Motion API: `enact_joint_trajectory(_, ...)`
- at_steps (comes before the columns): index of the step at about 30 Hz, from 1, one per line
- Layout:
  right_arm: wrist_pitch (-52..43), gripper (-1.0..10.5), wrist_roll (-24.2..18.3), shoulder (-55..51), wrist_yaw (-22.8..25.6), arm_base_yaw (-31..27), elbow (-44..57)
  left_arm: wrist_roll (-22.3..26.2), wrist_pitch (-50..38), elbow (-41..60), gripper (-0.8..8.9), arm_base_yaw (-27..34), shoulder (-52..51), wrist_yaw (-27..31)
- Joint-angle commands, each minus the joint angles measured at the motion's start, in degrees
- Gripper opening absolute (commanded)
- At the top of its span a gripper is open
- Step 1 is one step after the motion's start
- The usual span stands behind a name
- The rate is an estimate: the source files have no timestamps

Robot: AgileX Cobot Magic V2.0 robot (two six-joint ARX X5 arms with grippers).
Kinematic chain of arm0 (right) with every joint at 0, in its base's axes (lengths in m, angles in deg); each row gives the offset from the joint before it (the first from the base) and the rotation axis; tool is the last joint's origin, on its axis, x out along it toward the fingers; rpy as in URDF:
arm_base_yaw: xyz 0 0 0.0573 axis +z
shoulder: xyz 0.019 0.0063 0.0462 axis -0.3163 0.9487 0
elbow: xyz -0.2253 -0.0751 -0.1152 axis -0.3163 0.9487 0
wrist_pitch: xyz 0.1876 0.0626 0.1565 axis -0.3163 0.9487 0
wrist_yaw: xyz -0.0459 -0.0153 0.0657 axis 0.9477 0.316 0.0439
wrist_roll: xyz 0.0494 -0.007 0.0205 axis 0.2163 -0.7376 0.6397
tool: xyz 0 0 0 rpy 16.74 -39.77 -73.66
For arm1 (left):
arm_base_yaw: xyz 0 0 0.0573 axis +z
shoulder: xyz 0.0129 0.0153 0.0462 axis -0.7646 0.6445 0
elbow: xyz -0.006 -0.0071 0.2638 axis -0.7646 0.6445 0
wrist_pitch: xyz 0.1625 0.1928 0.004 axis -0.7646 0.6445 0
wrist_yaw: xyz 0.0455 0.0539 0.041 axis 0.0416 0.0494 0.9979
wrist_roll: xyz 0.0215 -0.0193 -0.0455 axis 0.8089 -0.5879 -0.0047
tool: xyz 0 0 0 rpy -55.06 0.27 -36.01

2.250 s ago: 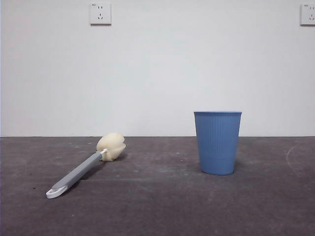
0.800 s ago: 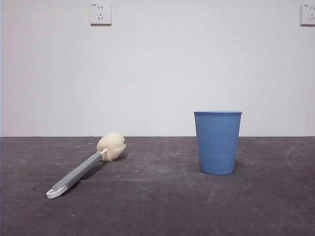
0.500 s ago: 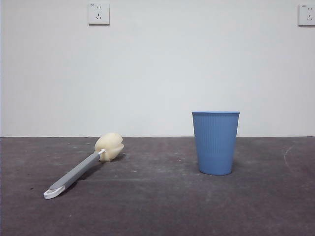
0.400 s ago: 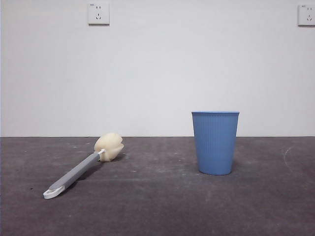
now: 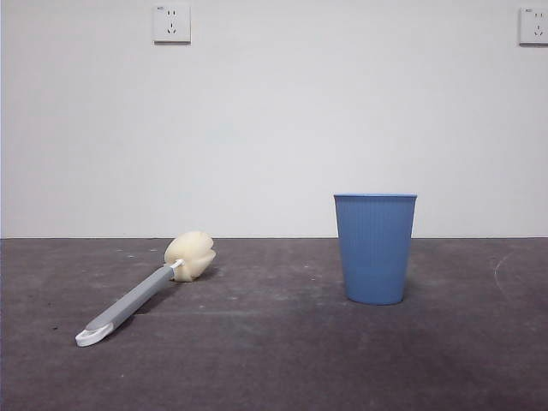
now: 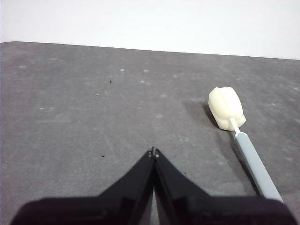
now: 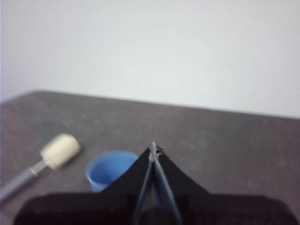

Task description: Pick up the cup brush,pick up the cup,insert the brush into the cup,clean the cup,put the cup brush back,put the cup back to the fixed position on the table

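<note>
The cup brush [image 5: 141, 294] lies flat on the dark grey table [image 5: 274, 360] at the left, cream sponge head toward the back, white looped end toward the front. The blue ribbed cup [image 5: 375, 247] stands upright right of centre. My left gripper [image 6: 153, 152] is shut and empty above the table, apart from the brush [image 6: 239, 131]. My right gripper [image 7: 153, 149] is shut and empty, held up short of the cup [image 7: 110, 170]; this blurred view also shows the brush [image 7: 47, 161]. Neither gripper shows in the front view.
A white wall stands behind the table, with one socket [image 5: 171, 22] at the upper left and another [image 5: 533, 26] at the upper right. A faint pale curved mark [image 5: 501, 274] lies on the table at the far right.
The whole front picture has shifted a few pixels to the left. The brush and the cup keep their places on the table.
</note>
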Motion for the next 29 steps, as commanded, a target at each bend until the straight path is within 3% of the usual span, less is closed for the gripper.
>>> enact_joint_trajectory(1, -0.44, 0.0, -2.78, -1.88, -0.24, -2.08, 2.58, -0.26, -0.26, 0.83, -0.03, 0.15, -0.09, 0.11)
enact_joint_trajectory(12, 1.49, 0.0, -3.39, -10.14, -0.24, -8.68, 10.14, -0.28, -0.26, 0.83, -0.03, 0.15, -0.09, 0.09)
enact_joint_trajectory(18, 2.29, 0.0, 1.09, -15.91, -0.44, -10.67, 17.97, -0.26, -0.26, 0.83, -0.03, 0.15, -0.09, 0.09)
enact_joint_trajectory(20, 6.75, 0.0, 0.87, -15.65, -0.74, -11.15, 17.79, -0.28, -0.24, 0.83, -0.03, 0.15, -0.09, 0.09)
enact_joint_trajectory(29, 6.40, 0.0, -0.59, -15.65, -3.23, -11.37, 17.79, -0.26, -0.17, 0.83, -0.03, 0.15, -0.07, 0.11)
